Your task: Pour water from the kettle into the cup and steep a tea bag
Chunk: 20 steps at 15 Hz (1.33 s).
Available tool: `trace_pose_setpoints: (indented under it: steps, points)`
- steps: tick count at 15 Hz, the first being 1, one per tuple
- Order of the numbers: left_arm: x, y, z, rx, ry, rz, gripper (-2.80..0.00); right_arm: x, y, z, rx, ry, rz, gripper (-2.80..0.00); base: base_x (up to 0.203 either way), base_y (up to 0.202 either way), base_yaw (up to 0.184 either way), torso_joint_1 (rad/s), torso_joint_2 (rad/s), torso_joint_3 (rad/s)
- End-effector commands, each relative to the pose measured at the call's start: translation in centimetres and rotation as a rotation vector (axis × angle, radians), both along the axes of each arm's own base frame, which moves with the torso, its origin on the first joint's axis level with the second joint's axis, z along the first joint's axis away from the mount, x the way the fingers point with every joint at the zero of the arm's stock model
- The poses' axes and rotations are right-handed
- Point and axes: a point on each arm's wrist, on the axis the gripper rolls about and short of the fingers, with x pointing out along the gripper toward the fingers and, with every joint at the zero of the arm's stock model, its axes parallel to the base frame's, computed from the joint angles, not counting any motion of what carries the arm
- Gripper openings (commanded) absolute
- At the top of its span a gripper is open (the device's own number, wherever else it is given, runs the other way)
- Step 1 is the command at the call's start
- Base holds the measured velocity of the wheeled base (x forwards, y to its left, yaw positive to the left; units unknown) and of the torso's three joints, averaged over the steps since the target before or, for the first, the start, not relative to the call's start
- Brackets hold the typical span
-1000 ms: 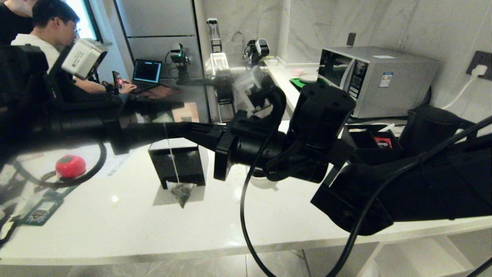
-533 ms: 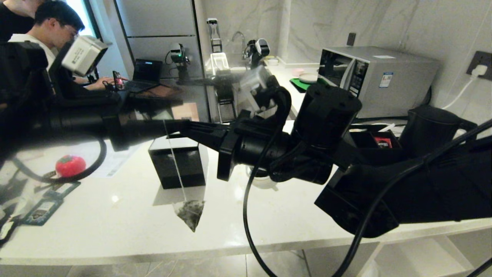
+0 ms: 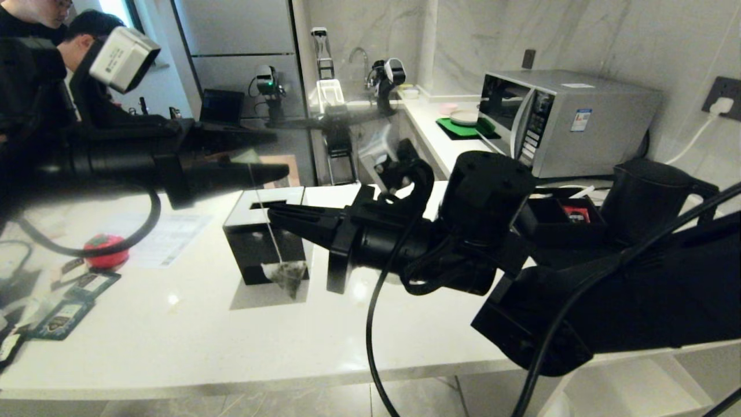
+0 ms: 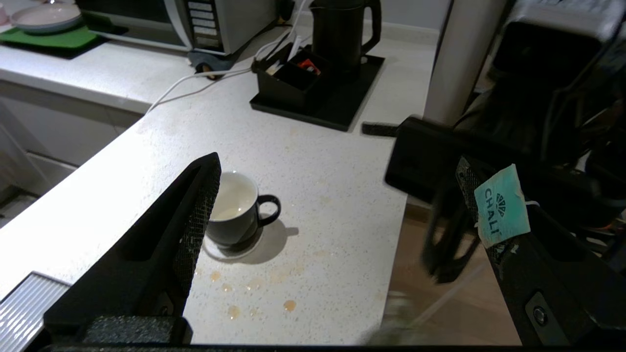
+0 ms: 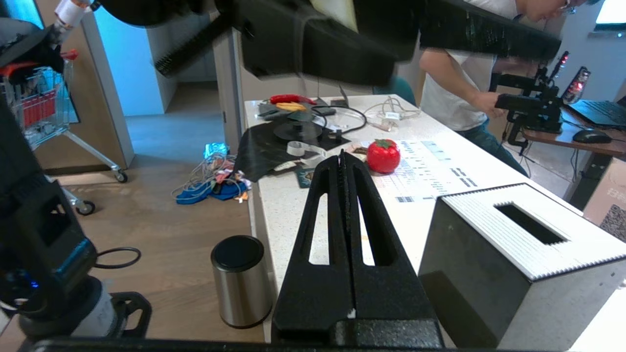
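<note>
Matt black kettle (image 4: pixel 342 32), glossy speckled countertop (image 4: pixel 313 161)

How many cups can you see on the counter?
1. The cup stands on its little white saucer on the counter, in front of the kettle. Others may hide behind the robot's arms.
</note>
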Motion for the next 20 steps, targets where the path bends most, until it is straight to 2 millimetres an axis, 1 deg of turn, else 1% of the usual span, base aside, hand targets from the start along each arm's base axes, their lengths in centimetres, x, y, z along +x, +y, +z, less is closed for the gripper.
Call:
trace_pose_setpoints:
  steps: [1, 4, 6, 10, 20]
  points:
    - [-0.2, -0.1, 0.4, -0.003, -0.015, -0.01, 0.0, 0.4, 0.6, -1.3, -0.02, 0.016, 0.005, -2.8, 0.0, 0.0, 0.0, 0.0, 0.0, 0.0]
    - [-0.2, -0.1, 0.6, -0.004, -0.022, -0.01, 0.0, 0.6, 0.8, -2.0, -0.032, 0.025, 0.007, -2.8, 0.0, 0.0, 0.0, 0.0, 0.0, 0.0]
    - [-0.1, -0.1, 0.5, -0.004, -0.017, -0.009, 0.0, 0.4, 0.9, -1.8, -0.027, 0.022, 0.011, -2.8, 0.0, 0.0, 0.0, 0.0, 0.0, 0.0]
    - [0.5, -0.2, 0.0, 0.0, -0.002, -0.01, 0.0, -0.7, 1.3, -0.4, 0.022, 0.039, 0.053, -2.8, 0.0, 0.0, 0.0, 0.0, 0.0, 0.0]
    - [2.2, -0.2, -1.4, 0.005, 0.018, -0.001, 0.0, -2.1, 0.0, 2.5, 0.065, 0.006, 0.065, -2.8, 0.0, 0.0, 0.0, 0.0, 0.0, 0.0]
